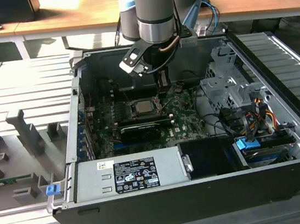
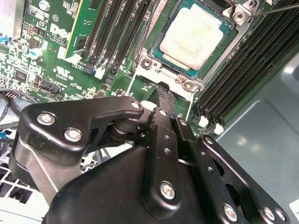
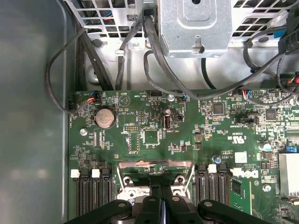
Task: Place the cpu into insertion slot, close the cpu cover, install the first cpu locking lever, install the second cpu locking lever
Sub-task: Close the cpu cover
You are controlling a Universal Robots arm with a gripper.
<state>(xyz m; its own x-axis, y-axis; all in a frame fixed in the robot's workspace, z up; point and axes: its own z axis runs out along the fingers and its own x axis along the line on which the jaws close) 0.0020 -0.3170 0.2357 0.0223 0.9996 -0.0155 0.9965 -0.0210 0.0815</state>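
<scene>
Look to the middle of the exterior view and you find the chip, a small flat square with a dull silver-beige face. In the second wrist view the chip shows a thin green border around that pale face. It lies flat in the socket, framed by a silver metal rim with screws at the corners. Long black memory slots run along both sides of the socket. Your gripper hangs inside the open computer case. There it sits just toward the exterior view's right of the chip and slightly higher in the frame. The black expansion card lies lower in the frame, just below the socket. In the second wrist view the gripper points at the socket's rim, close beside one edge of the chip and not over its face. You cannot tell from these views whether the tip touches the rim. In the first wrist view the two fingers are pressed together with only a hairline between them, and nothing is pinched there.
</scene>
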